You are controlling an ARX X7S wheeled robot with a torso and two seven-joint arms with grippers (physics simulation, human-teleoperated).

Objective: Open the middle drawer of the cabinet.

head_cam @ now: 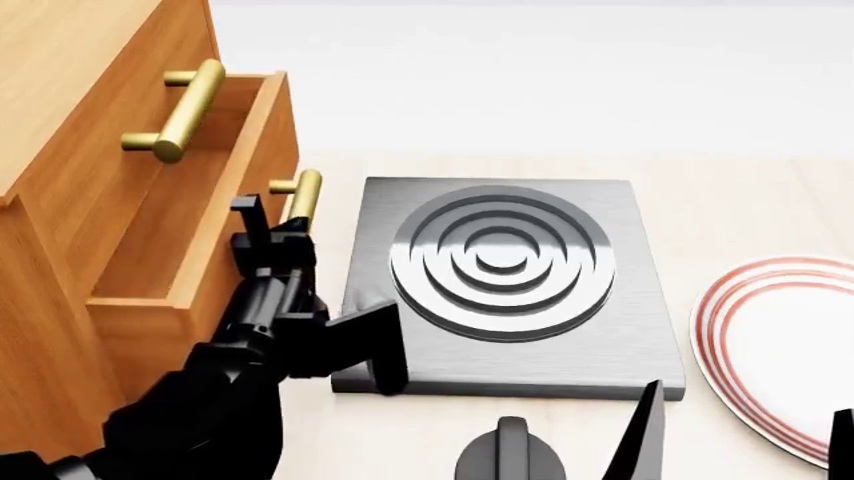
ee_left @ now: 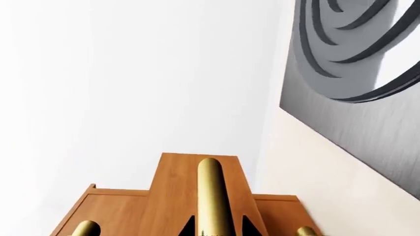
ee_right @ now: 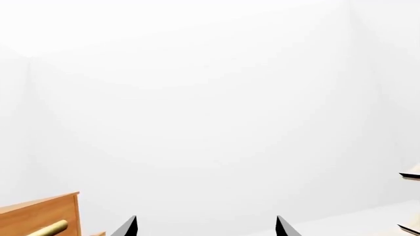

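The orange-brown cabinet (head_cam: pixel 54 160) stands at the left of the head view. Its middle drawer (head_cam: pixel 200 240) is pulled well out, so its hollow inside shows. My left gripper (head_cam: pixel 276 225) is shut on the middle drawer's brass bar handle (head_cam: pixel 302 195). In the left wrist view that handle (ee_left: pixel 211 191) runs between the black fingertips (ee_left: pixel 188 227) of my left gripper (ee_left: pixel 217 230). The upper drawer's handle (head_cam: pixel 180 108) is above, with that drawer closed. My right gripper (ee_right: pixel 205 227) is open and holds nothing; it shows low at the right of the head view (head_cam: pixel 747 440).
A grey square slab with raised concentric rings (head_cam: pixel 501 265) lies on the beige table beside the cabinet. A white plate with red rings (head_cam: pixel 781 350) lies at the right. A black knob-like part (head_cam: pixel 507 455) shows at the bottom edge. A white wall is behind.
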